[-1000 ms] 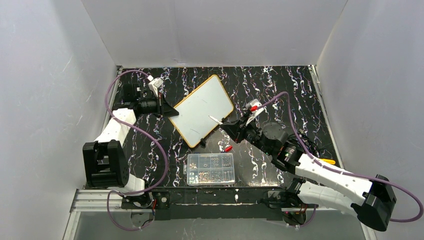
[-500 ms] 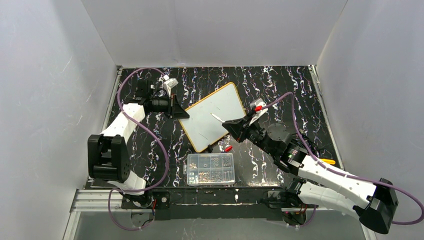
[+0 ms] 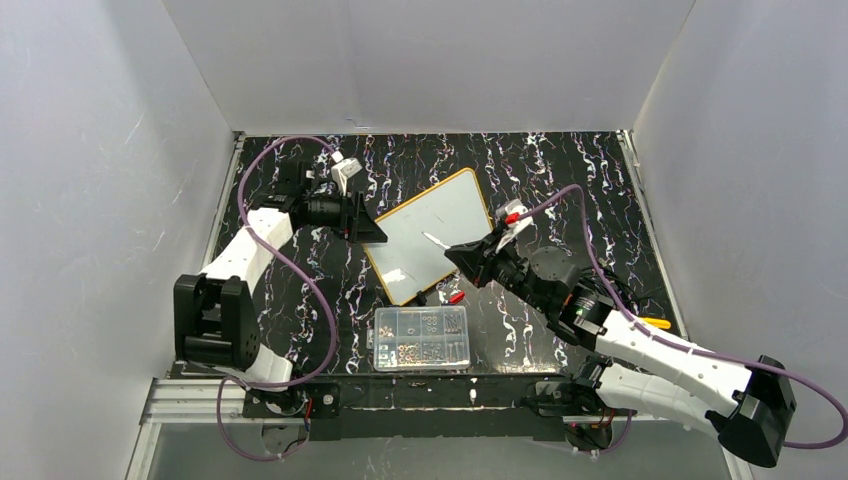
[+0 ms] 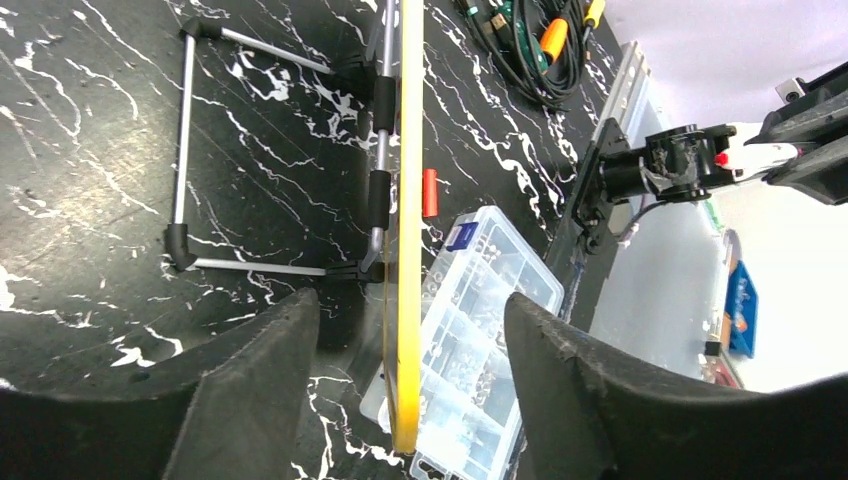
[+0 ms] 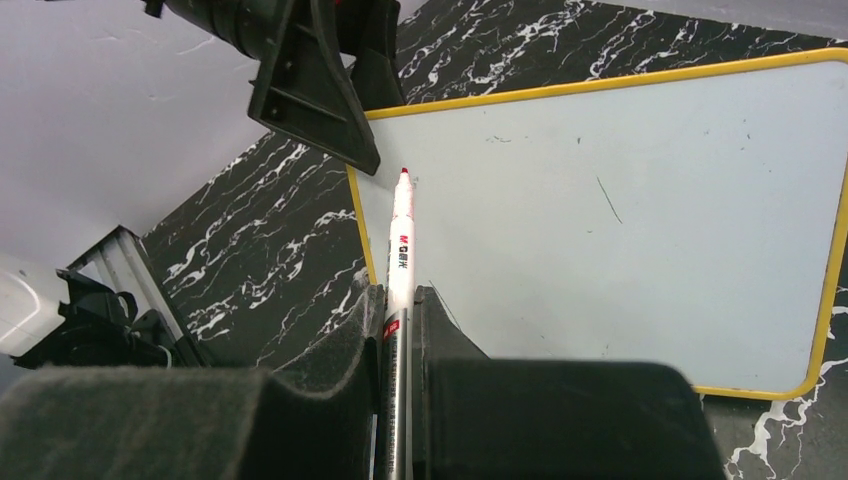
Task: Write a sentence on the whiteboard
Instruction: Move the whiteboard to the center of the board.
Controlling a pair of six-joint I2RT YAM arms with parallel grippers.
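Leaning on its wire stand [image 4: 185, 150] mid-table, the whiteboard [image 3: 430, 232] has its yellow rim between the left gripper's [image 4: 410, 298] parted jaws, neither touching. The right gripper [image 5: 398, 295] clamps a red marker [image 5: 400, 235], tip over the board's middle. A clear compartment box [image 3: 421, 338] lies nearby.

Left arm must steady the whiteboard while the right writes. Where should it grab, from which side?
Pinch the yellow rim at the whiteboard corner that the open left gripper straddles, coming edge-on, one finger in front, one behind. The board is thin and propped on its wire stand, so both faces look free there.
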